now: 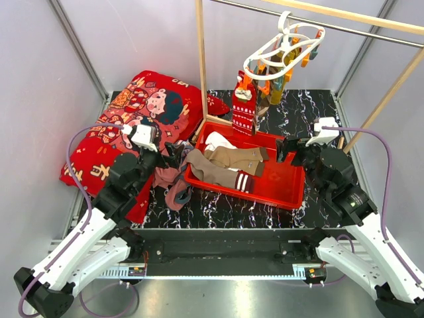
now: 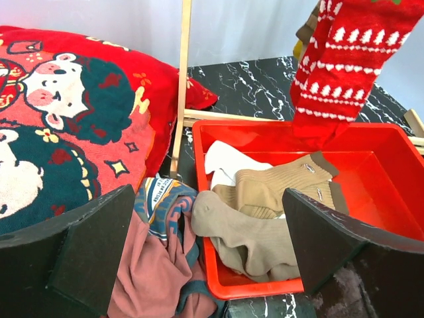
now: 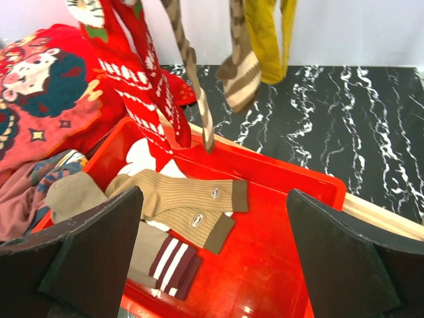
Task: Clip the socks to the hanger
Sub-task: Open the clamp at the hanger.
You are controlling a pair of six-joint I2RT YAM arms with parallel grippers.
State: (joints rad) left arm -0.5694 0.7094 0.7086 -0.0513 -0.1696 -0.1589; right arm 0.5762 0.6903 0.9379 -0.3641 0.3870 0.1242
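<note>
Several socks lie in a red tray (image 1: 286,199): a taupe sock (image 1: 212,169) with a dark-and-white striped cuff (image 3: 169,262), a tan ribbed pair (image 3: 189,205) and a white one (image 1: 216,140). The taupe sock's toe (image 2: 218,215) hangs over the tray's left rim. The white ring hanger (image 1: 281,48) hangs from the top rail. A red patterned sock (image 1: 244,112), a striped brown one (image 3: 240,73) and a yellow one (image 3: 265,33) hang from it. My left gripper (image 1: 172,152) is open and empty at the tray's left edge. My right gripper (image 1: 286,147) is open and empty over the tray's right end.
A red cartoon-print cushion (image 1: 132,112) lies at the left. A mauve-pink cloth bundle (image 1: 171,187) sits between it and the tray. A wooden pole (image 1: 200,66) stands upright behind the tray, and another pole (image 1: 384,99) slants at the right.
</note>
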